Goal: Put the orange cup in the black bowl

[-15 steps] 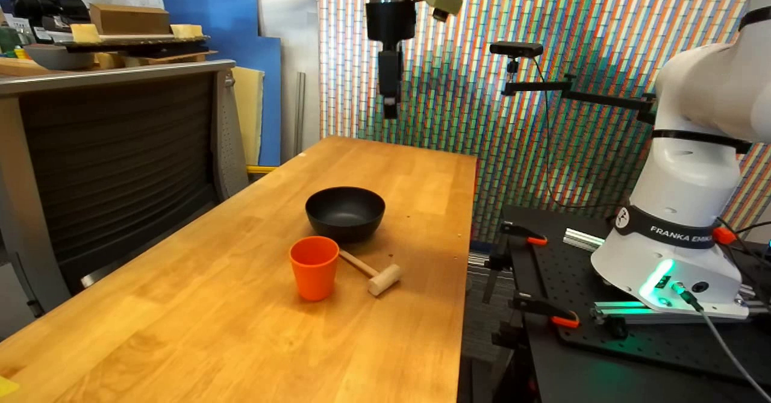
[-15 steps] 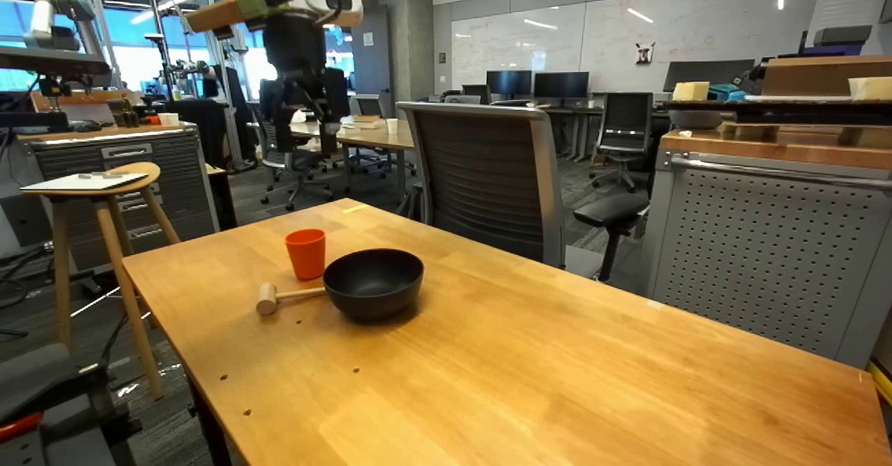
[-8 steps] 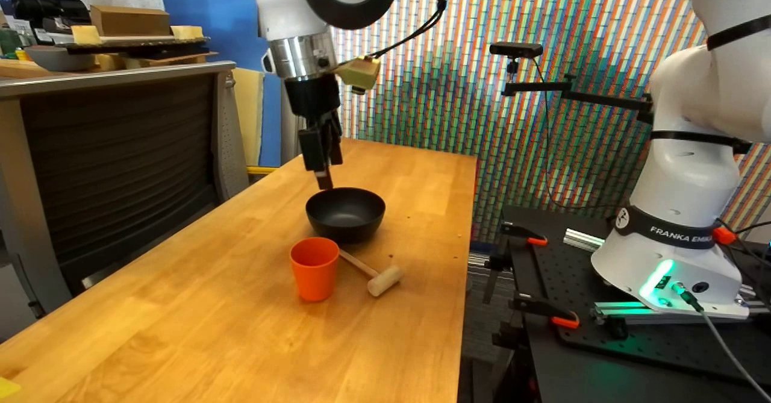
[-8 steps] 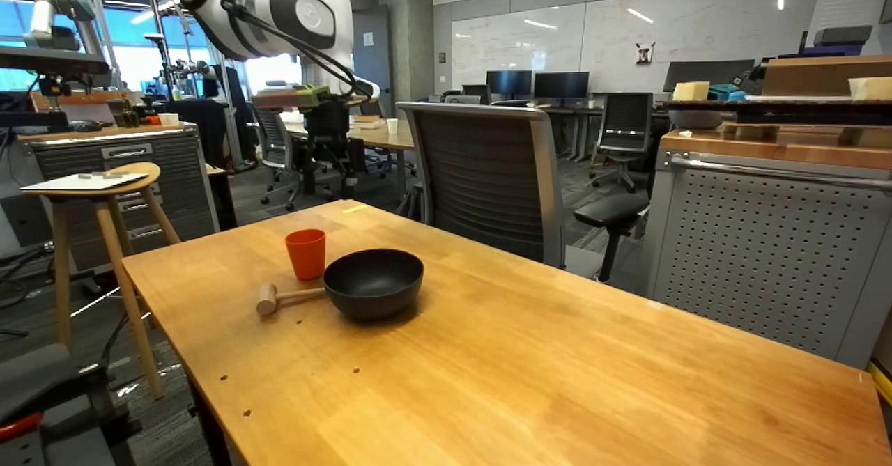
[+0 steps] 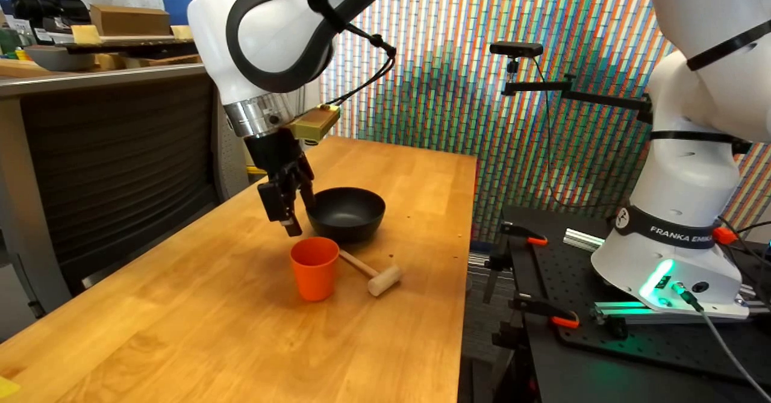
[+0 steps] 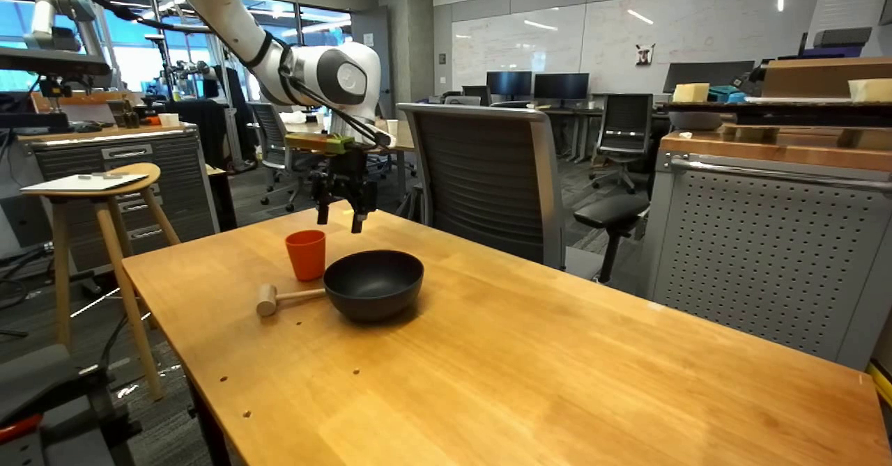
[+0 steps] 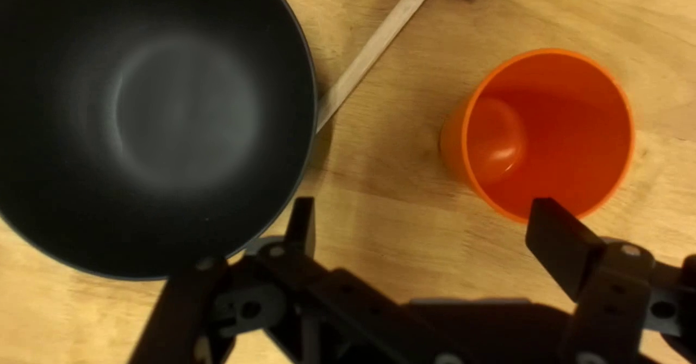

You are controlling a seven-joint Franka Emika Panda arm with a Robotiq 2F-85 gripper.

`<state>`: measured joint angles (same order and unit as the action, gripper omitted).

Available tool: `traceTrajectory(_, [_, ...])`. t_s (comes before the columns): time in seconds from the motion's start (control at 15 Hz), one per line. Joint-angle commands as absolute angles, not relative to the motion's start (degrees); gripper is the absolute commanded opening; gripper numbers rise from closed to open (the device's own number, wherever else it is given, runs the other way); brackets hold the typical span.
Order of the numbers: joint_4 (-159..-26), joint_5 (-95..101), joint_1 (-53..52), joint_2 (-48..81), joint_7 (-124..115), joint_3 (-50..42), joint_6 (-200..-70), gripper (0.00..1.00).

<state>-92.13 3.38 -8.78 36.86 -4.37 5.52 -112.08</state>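
Note:
The orange cup [image 5: 315, 278] stands upright on the wooden table, beside the black bowl [image 5: 346, 225]. Both also show in an exterior view, the cup [image 6: 306, 255] nearer the table's far end than the bowl [image 6: 373, 295]. My gripper [image 5: 300, 217] is open and empty, above the table on the chair side of both; it also shows in an exterior view [image 6: 340, 225]. In the wrist view my open gripper [image 7: 424, 203] has one fingertip overlapping the lower rim of the cup [image 7: 549, 130] and the other by the right edge of the bowl [image 7: 185, 113]. The bowl is empty.
A light wooden mallet [image 5: 383, 281] lies between cup and bowl, its handle end at the bowl; it also shows in the wrist view [image 7: 380, 43]. A dark office chair [image 6: 481, 180] stands against the table's long edge. The table [image 6: 529, 375] has a few small holes.
My gripper has come down from high above the table and moved over to the chair side, near the bowl and cup. The cup, bowl and mallet have not moved.

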Motion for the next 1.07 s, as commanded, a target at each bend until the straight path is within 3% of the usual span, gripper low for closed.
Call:
traceTrajectory(0.0, [-86.1,-0.1,-8.1,40.2,-4.8,5.4,-105.4,1.00])
traceTrajectory(0.47, [-88.1,-3.3,-8.4,39.5,-5.7,5.5,-102.9,1.00])
traceTrajectory(0.53, [-88.7,-2.9,-8.6,39.6,-6.0,5.3,-103.7,0.90])
traceTrajectory(0.6, [-89.3,-2.4,-9.0,39.9,-6.1,5.2,-104.4,0.74])
traceTrajectory(1.0, [-91.1,-2.2,-9.4,41.2,-5.6,5.3,-105.2,0.26])
